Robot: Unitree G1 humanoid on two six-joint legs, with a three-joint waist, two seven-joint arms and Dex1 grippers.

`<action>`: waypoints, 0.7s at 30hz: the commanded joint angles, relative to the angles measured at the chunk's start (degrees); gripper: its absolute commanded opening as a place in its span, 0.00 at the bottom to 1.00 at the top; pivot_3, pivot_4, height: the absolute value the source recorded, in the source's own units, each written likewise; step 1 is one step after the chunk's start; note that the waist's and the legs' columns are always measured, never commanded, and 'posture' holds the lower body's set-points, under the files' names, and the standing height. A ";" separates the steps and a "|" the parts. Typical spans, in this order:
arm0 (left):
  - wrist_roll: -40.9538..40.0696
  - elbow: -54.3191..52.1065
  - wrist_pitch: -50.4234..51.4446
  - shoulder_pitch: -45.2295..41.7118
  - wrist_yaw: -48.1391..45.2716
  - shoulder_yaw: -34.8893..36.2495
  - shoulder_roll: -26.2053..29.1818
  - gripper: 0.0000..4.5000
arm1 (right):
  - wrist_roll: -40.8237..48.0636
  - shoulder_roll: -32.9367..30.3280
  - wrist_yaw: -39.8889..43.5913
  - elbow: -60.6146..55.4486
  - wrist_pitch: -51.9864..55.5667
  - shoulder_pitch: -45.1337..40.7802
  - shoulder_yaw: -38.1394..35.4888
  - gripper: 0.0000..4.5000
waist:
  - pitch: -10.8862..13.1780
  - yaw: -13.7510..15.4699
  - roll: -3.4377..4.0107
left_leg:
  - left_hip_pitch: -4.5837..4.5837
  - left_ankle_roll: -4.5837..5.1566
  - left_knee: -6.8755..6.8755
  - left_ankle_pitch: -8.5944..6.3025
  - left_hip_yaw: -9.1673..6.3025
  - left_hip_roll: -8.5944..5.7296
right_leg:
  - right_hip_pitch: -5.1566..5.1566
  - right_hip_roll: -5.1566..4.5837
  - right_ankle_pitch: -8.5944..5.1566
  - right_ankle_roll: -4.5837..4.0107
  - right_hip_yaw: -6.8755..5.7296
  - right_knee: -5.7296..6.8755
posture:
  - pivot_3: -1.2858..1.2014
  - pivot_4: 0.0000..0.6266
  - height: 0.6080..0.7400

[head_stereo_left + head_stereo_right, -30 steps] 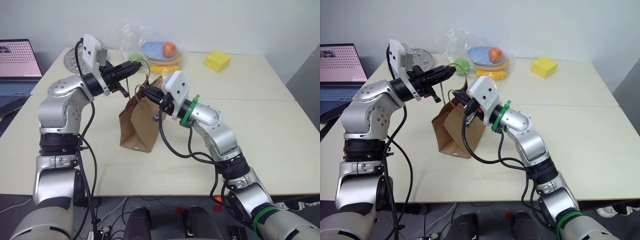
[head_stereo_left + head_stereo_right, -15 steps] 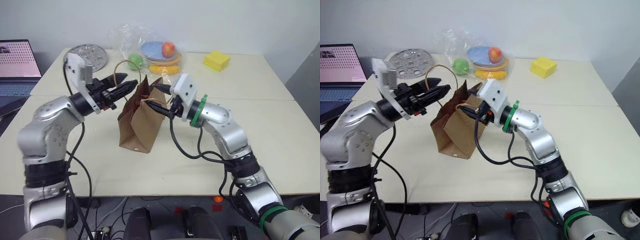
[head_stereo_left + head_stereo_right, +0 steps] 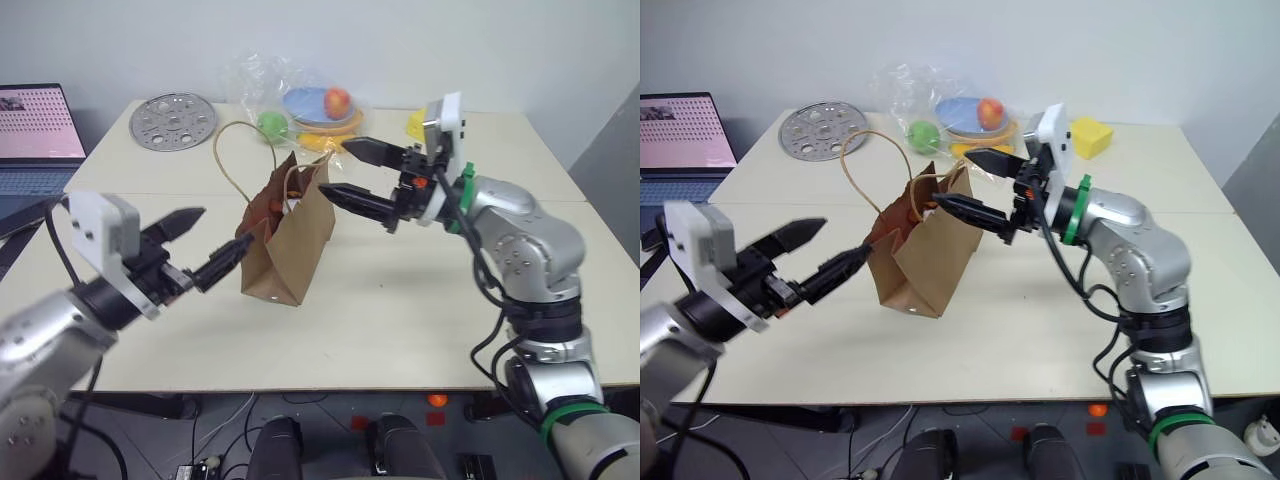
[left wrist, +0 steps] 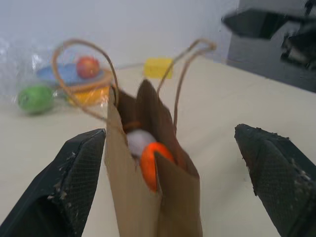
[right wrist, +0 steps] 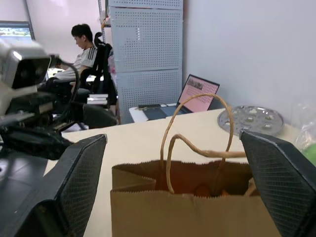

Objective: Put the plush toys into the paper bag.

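Bag mouth open, flanked by both arms

The paper bag [image 3: 290,240] stands upright mid-surface [image 3: 400,310], its twine handles [image 3: 232,160] arching over the open mouth. The left gripper [image 3: 210,245] and right gripper [image 3: 362,178], jaws wide, flank it without touching. In front and to the right the surface lies bare; behind stand wrapped toy fruit [image 3: 300,105], a metal disc [image 3: 172,120] and a yellow block [image 3: 1092,136].
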 commanded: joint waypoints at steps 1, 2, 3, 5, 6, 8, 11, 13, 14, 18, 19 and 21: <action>3.34 -4.58 -3.84 3.60 5.37 -7.16 -5.52 1.00 | 6.97 -5.40 3.33 -3.93 6.53 -0.66 -3.85 1.00 | 0.00 0.17 -0.01 | -0.01 0.01 -0.01 0.00 0.00 -0.01 | 0.00 -0.04 0.00 0.00 0.01 -0.05 | 0.52 0.24 1.00; 6.23 -4.53 -5.35 3.95 6.16 -9.55 -6.33 1.00 | 8.08 -6.83 3.92 -4.64 7.73 -0.15 -3.86 1.00 | -0.02 0.20 -0.07 | -0.03 0.01 -0.01 0.00 0.00 -0.02 | 0.01 -0.09 0.00 0.00 0.02 -0.10 | 0.52 0.24 1.00; 8.20 -4.35 -6.46 4.14 6.70 -11.07 -6.78 1.00 | 8.77 -7.76 4.20 -5.12 8.38 0.16 -3.78 1.00 | -0.05 0.21 -0.12 | -0.04 0.01 -0.01 -0.01 -0.01 -0.04 | 0.01 -0.10 0.00 0.00 0.02 -0.11 | 0.52 0.24 1.00; 13.53 -1.93 -10.49 4.44 5.49 -16.05 -7.36 1.00 | 10.58 -9.60 4.39 -6.88 10.48 1.36 -3.68 1.00 | -0.05 0.09 -0.13 | -0.05 -0.01 -0.01 -0.02 -0.02 -0.05 | -0.01 -0.01 0.02 -0.04 0.02 -0.17 | 0.52 0.24 1.00; 15.24 -0.63 -12.21 4.56 4.95 -17.89 -7.80 1.00 | 11.19 -10.26 4.40 -7.70 11.16 1.84 -3.55 1.00 | -0.05 0.08 -0.12 | -0.04 -0.04 -0.03 -0.04 -0.03 -0.05 | -0.01 0.02 0.03 -0.05 0.04 -0.16 | 0.52 0.24 1.00; 22.15 3.47 -18.04 4.39 5.52 -22.61 -9.26 1.00 | 12.01 -11.08 3.71 -9.32 12.01 2.78 -3.44 1.00 | -0.05 0.08 -0.11 | -0.03 -0.05 -0.11 -0.04 -0.03 -0.04 | -0.04 0.04 0.02 -0.07 0.06 -0.18 | 0.52 0.24 1.00; 29.46 8.32 -24.42 3.45 7.32 -26.49 -11.68 1.00 | 12.08 -11.30 1.83 -10.62 12.23 3.47 -3.60 1.00 | -0.04 -0.14 -0.09 | -0.05 0.04 -0.13 0.00 -0.03 -0.03 | -0.08 0.05 0.01 -0.08 0.11 -0.20 | 0.52 0.24 1.00; 32.29 10.35 -27.12 2.99 7.83 -27.84 -12.99 1.00 | 12.39 -11.36 0.68 -11.38 12.43 3.84 -3.85 1.00 | -0.04 -0.11 -0.10 | -0.06 0.15 -0.15 0.06 -0.04 -0.02 | -0.08 0.08 0.01 -0.08 0.10 -0.25 | 0.52 0.24 1.00; 32.25 10.89 -27.70 2.59 8.07 -27.91 -13.98 1.00 | 12.82 -11.42 0.08 -11.80 12.74 3.97 -4.10 1.00 | -0.04 -0.07 -0.10 | -0.07 0.14 -0.18 0.06 -0.05 -0.01 | -0.08 0.08 0.01 -0.08 0.09 -0.29 | 0.52 0.24 1.00; 34.14 13.84 -30.55 3.36 6.58 -29.21 -15.44 1.00 | 14.04 -12.00 -1.85 -12.79 13.49 4.25 -4.80 1.00 | -0.04 -0.01 -0.09 | -0.26 0.14 -0.19 0.03 -0.07 0.01 | -0.12 0.07 0.02 -0.06 0.03 -0.48 | 0.52 0.24 1.00; 34.69 14.91 -31.71 4.19 5.85 -29.79 -15.72 1.00 | 13.98 -12.15 -2.29 -13.06 13.40 4.28 -4.83 1.00 | -0.04 -0.01 -0.09 | -0.26 0.15 -0.24 0.03 -0.06 0.00 | -0.11 0.08 0.03 -0.04 0.03 -0.57 | 0.52 0.24 1.00; 35.43 16.27 -33.43 5.01 5.26 -30.36 -16.29 1.00 | 14.24 -12.33 -2.96 -13.38 13.42 4.29 -4.94 1.00 | -0.04 -0.04 -0.09 | -0.29 0.15 -0.31 0.02 -0.05 0.00 | -0.09 0.09 0.06 0.00 0.02 -0.75 | 0.52 0.24 1.00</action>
